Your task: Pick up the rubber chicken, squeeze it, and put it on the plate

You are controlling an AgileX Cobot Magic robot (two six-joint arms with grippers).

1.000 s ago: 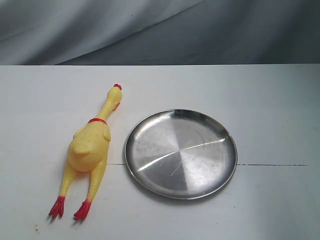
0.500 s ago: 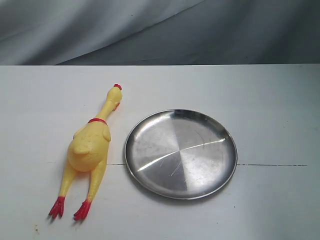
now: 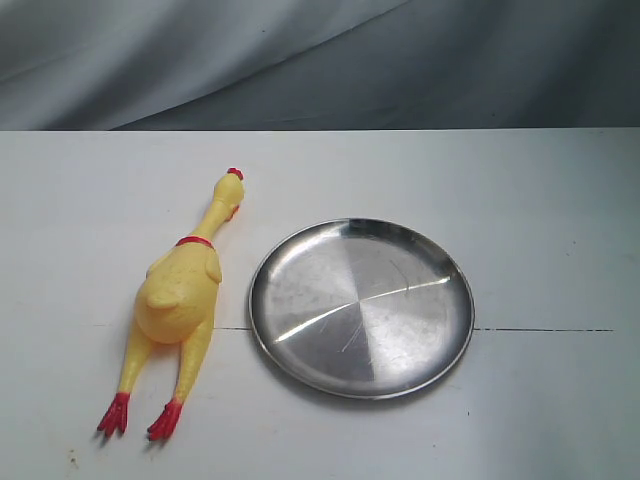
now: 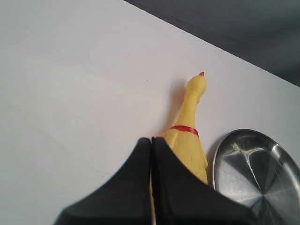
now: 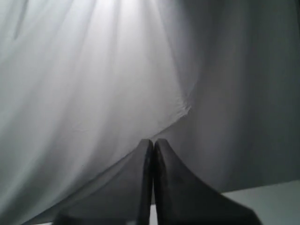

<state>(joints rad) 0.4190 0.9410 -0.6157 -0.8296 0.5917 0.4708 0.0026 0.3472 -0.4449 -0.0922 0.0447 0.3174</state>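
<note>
The yellow rubber chicken [image 3: 180,295] lies flat on the white table, red comb toward the back, red feet toward the front edge. Just to its right rests the shiny steel plate [image 3: 300,250], apart from the toy and with nothing on it. Neither arm shows in the exterior view. In the left wrist view my left gripper [image 4: 151,139] is shut with nothing in it, hovering over the chicken [image 4: 190,122], whose body it partly hides; the plate [image 4: 225,145] shows beside it. My right gripper [image 5: 153,141] is also shut and holds nothing, pointing at the grey backdrop.
A grey cloth backdrop [image 3: 320,60] hangs behind the table's far edge. A thin dark seam [image 3: 545,330] runs across the tabletop to the right of the plate. A strip of white table [image 5: 267,197] shows low in the right wrist view.
</note>
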